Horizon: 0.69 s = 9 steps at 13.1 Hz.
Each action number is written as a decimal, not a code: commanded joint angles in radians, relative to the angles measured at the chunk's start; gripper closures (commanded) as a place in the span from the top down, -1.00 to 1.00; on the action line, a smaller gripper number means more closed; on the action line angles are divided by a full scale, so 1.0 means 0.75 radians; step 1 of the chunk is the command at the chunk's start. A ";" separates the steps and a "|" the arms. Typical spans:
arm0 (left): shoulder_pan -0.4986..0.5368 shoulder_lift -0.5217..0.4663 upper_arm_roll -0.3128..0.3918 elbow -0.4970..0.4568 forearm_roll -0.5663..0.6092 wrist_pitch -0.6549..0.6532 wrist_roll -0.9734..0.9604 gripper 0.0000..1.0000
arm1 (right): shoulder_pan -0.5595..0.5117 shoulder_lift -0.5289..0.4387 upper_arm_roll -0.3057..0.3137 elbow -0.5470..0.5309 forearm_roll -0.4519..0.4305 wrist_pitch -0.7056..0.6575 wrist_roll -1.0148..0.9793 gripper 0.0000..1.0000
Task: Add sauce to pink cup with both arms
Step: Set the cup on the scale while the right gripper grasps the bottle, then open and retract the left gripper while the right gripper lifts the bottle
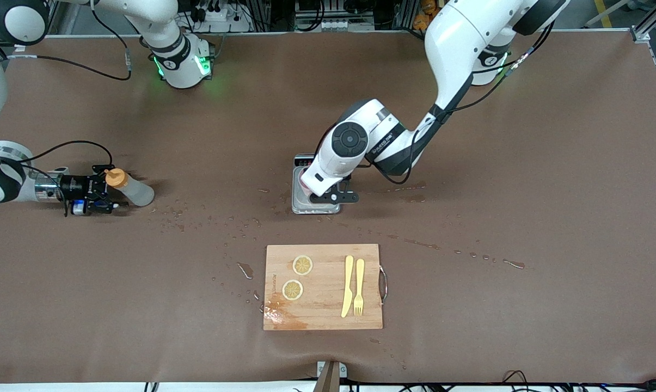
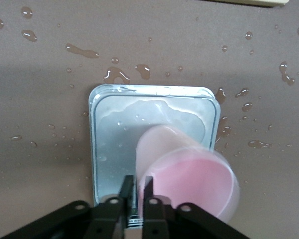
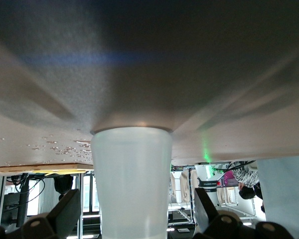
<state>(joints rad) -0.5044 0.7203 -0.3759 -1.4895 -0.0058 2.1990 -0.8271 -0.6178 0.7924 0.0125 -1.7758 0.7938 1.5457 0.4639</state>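
Board (image 1: 322, 287) nearest; sauce (image 1: 138, 191), probably light and squashy, is straddled mid-body by the wide-open right gripper (image 1: 110, 190), pink cup (image 2: 189, 179) pinched at the rim by the left gripper (image 2: 136, 188).

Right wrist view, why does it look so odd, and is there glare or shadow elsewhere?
Right wrist view: shot along the table, so it appears inverted, the sauce bottle looming large under broad soft shadows. Left wrist view: water on the kitchen scale glints; the pink cup looks hazy. Front view: even light, green glow by the right arm's base.
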 commanded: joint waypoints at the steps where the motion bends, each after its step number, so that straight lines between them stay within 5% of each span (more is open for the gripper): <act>1: -0.003 0.003 0.010 0.031 -0.002 -0.003 -0.010 1.00 | 0.018 -0.028 0.000 -0.048 0.038 0.013 -0.017 1.00; 5: 0.067 -0.079 0.025 0.029 0.020 -0.025 -0.004 1.00 | 0.051 -0.052 0.000 -0.084 0.052 0.019 -0.021 1.00; 9: 0.175 -0.260 0.031 0.029 0.130 -0.213 0.004 1.00 | 0.047 -0.052 -0.002 -0.081 0.054 0.009 -0.060 0.08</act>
<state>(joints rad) -0.4145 0.6208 -0.3573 -1.4431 0.0511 2.1131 -0.8234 -0.5818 0.7884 0.0155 -1.8008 0.8124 1.5462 0.4423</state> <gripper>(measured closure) 0.000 0.335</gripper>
